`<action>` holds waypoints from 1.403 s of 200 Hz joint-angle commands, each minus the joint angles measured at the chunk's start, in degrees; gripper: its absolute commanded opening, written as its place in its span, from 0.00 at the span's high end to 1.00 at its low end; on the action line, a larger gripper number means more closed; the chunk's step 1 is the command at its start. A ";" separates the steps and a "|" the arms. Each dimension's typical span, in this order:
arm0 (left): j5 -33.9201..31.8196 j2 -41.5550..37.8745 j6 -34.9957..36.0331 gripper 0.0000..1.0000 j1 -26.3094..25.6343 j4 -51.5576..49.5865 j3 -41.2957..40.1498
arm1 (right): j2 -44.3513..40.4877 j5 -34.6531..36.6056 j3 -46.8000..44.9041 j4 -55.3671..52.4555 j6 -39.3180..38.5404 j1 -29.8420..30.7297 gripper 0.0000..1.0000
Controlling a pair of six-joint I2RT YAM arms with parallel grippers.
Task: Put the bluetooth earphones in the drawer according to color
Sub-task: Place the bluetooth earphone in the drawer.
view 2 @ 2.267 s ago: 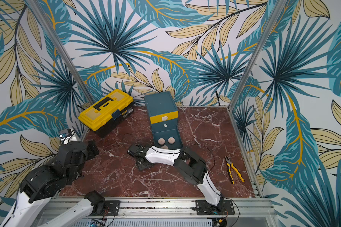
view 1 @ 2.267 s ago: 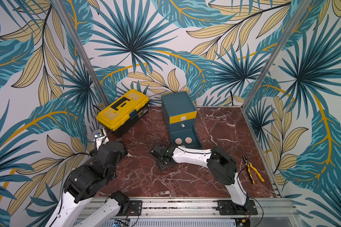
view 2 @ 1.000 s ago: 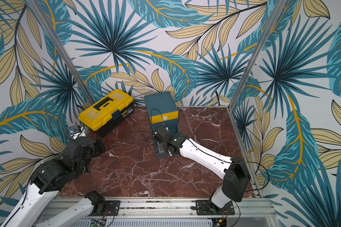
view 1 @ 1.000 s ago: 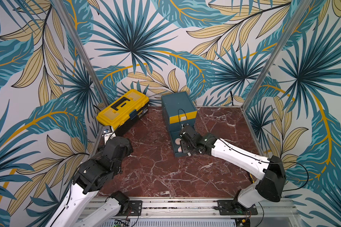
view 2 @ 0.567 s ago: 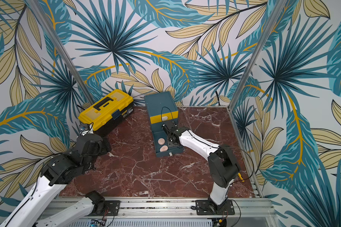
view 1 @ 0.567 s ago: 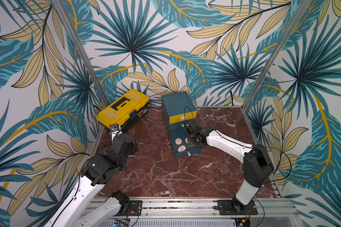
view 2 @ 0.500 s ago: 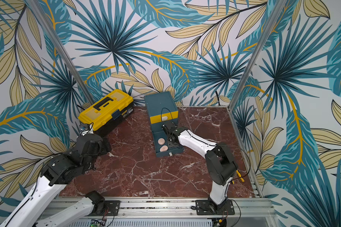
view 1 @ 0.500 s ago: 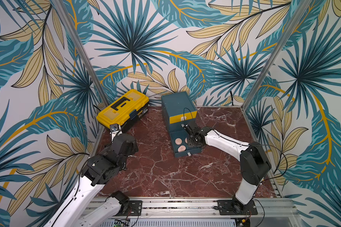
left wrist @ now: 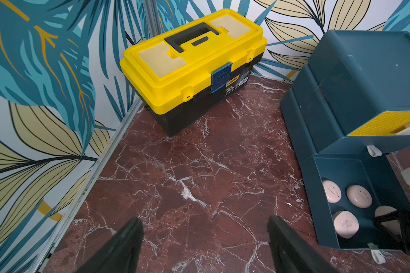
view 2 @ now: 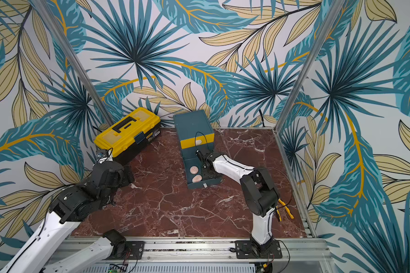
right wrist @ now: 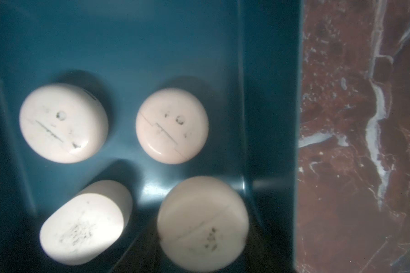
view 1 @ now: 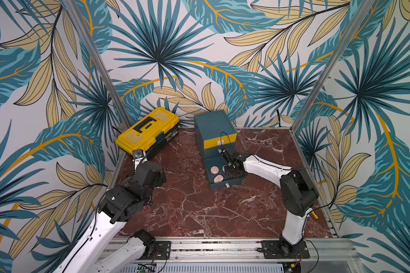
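The dark teal drawer chest (view 1: 213,125) (view 2: 192,123) stands at the back, its yellow top drawer pushed in and its bottom drawer (view 1: 225,184) (left wrist: 327,165) pulled out. Several pink bluetooth earphones lie inside it (view 1: 214,169) (view 2: 196,178) (left wrist: 359,199) (right wrist: 63,123). My right gripper (view 1: 232,169) (view 2: 207,171) (right wrist: 202,236) reaches down into that drawer's right side, shut on one more pink earphone case (right wrist: 202,222), which hangs just above the drawer floor. My left gripper (view 2: 128,175) (left wrist: 204,236) hovers open over bare table, left of the chest, holding nothing.
A yellow toolbox (view 1: 149,130) (view 2: 128,132) (left wrist: 189,61) with a black handle sits in the back left corner. Yellow-handled pliers (view 2: 284,209) lie by the right edge, behind my right arm. Metal frame posts and patterned walls close in the red marble table (view 1: 199,208).
My right arm swung from the table's middle to the open bottom drawer, carrying the pink case, and is still moving slowly. My left arm sank slightly toward the toolbox and stopped.
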 commanded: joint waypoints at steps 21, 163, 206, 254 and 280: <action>0.30 -0.22 0.69 0.13 0.46 0.47 -1.23 | 2.84 -1.82 1.72 -1.73 -1.11 -0.49 0.57; 0.83 0.25 1.23 0.13 0.41 0.29 -0.87 | 6.63 -3.56 5.44 -5.05 -1.88 -1.99 0.47; 0.74 0.40 1.29 0.13 0.46 0.20 -0.65 | 6.42 -3.49 5.80 -5.32 -1.93 -2.06 0.41; 1.90 1.36 2.15 0.13 0.43 1.35 0.05 | -4.03 -2.58 2.80 -3.42 -2.36 -1.80 0.35; 4.24 3.93 4.42 0.13 0.40 3.85 1.59 | -13.87 -2.53 -0.48 -1.49 -2.34 -1.78 0.34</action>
